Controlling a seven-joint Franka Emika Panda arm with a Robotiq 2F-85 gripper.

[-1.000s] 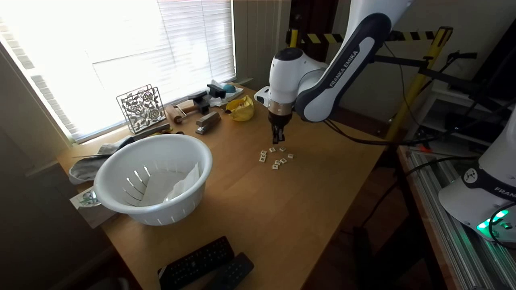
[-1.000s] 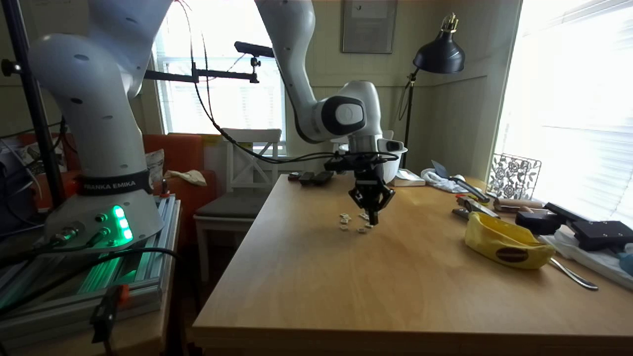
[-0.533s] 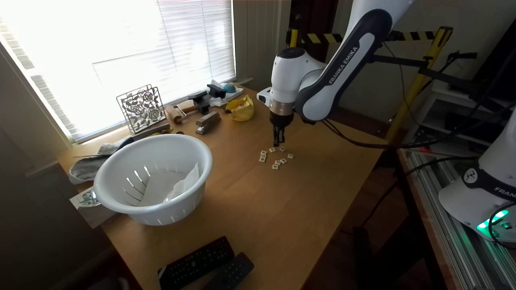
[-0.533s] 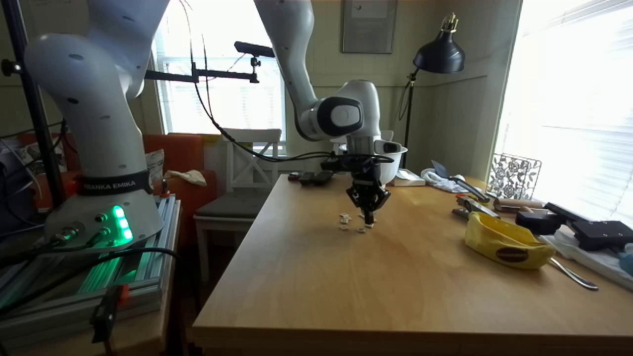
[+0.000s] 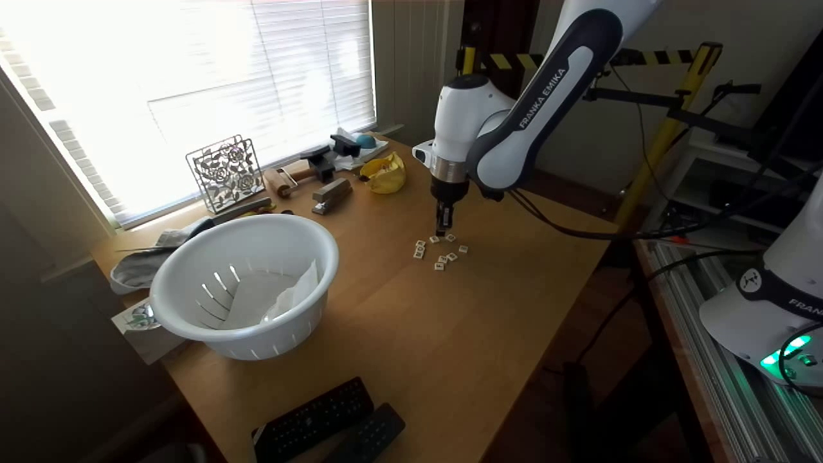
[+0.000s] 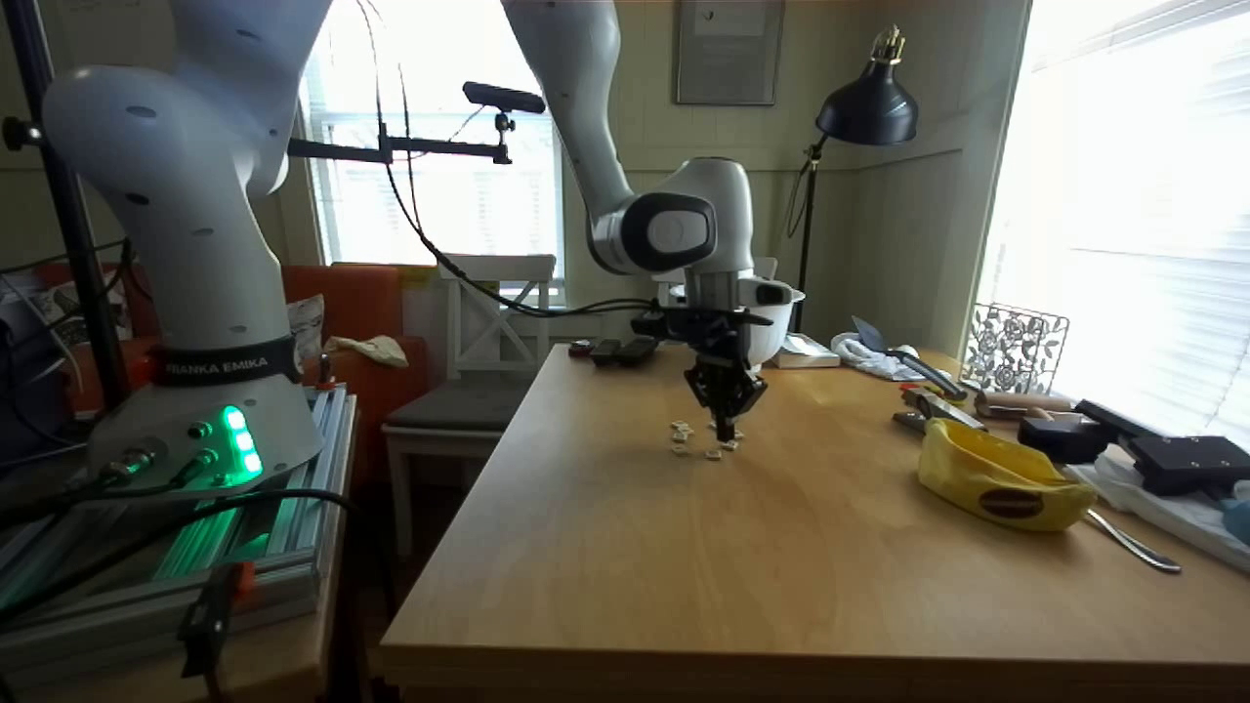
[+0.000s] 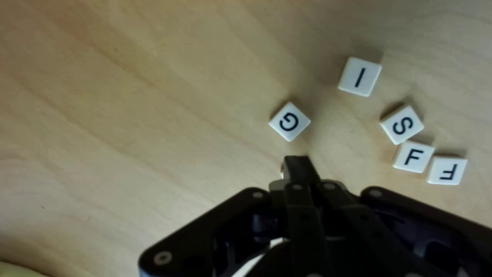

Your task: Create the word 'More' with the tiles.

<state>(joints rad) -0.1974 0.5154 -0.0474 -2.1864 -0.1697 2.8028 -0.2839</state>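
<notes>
Five times read a black letter in the wrist view: on the G tile (image 7: pixel 289 121), on the I tile (image 7: pixel 360 77) near it, and, farther from the G tile, on the S tile (image 7: pixel 402 125), the inner F tile (image 7: pixel 413 156) and the outer F tile (image 7: pixel 447 170). Made out in an exterior view a short row of tiles (image 5: pixel 419 251) near the G tile, with letters too small to trust, and a lone tile (image 5: pixel 434 239) nearer it, apparently mostly blocked in the wrist view by the Robotiq gripper (image 6: pixel 725 430). Found the gripper over the spot just beside the G tile, pressed fully together at the tips, with nothing visibly held.

Judged a blind press onto the lone tile the main danger, from that blocked view: liable to tip or skid it into the G tile. Feared also, from a wide sweep, a knock to the row.

Noted hard, glossy, cream-white squares, thin enough to escape blunt tips, on a smooth, streaky wood-grain table (image 6: pixel 684 566). Saw, well apart from the G tile, a slotted white plastic colander (image 5: pixel 276 341) and a yellow banana-shaped pouch (image 6: pixel 962 480).
</notes>
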